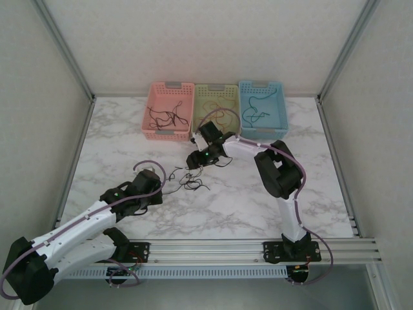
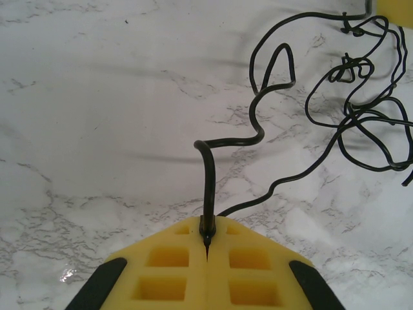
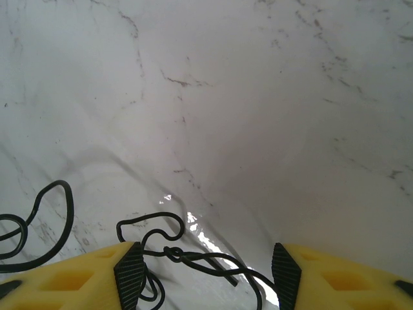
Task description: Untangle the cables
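Left hand pressed together, pinching the end of a black cable (its far length runs into a loose tangle). Right hand spread, straddling a knotted black strand on the bench. Tangle lies near the green basket, on its side toward the arms.

On the table, black cables are seen tangled before the green basket, itself flanked by a pink basket and a blue basket.
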`<state>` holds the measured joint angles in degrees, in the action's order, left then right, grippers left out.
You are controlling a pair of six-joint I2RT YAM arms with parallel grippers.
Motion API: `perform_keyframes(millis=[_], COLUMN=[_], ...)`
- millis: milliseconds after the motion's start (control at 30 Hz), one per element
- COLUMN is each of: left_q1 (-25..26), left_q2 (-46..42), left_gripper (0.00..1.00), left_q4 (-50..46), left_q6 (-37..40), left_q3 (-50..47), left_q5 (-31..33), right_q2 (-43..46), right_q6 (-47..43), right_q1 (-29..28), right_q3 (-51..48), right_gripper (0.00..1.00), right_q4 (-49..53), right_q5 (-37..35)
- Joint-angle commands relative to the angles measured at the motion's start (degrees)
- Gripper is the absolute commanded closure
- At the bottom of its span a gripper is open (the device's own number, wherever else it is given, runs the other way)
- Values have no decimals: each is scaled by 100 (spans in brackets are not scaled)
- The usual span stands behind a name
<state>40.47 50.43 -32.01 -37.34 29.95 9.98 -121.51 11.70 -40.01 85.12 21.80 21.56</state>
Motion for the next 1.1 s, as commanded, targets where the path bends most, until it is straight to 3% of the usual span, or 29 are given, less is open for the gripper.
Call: perform_keyframes(millis=[0,367,667,1067], left_q1=[36,41,40,40], left_q2=[-38,-10,-7,6], left_gripper=[100,100,100,100], left_q4=[-18,19,30,50], left_q6=[-1,21,43,60], left_q3=[-67,-84,-86,-92], left_q5=[84,50,13,-22], right_q2=[-125,-46,36,-178], right_q6=[-145,-200,-769,-1221], right_q1=[-16,-16,-16,-115], right_q3=[17,-101,43,110], right_gripper=[45,54,44,46], right_q4=[52,-39,9,188], right_q5=[257,66,-195,-598])
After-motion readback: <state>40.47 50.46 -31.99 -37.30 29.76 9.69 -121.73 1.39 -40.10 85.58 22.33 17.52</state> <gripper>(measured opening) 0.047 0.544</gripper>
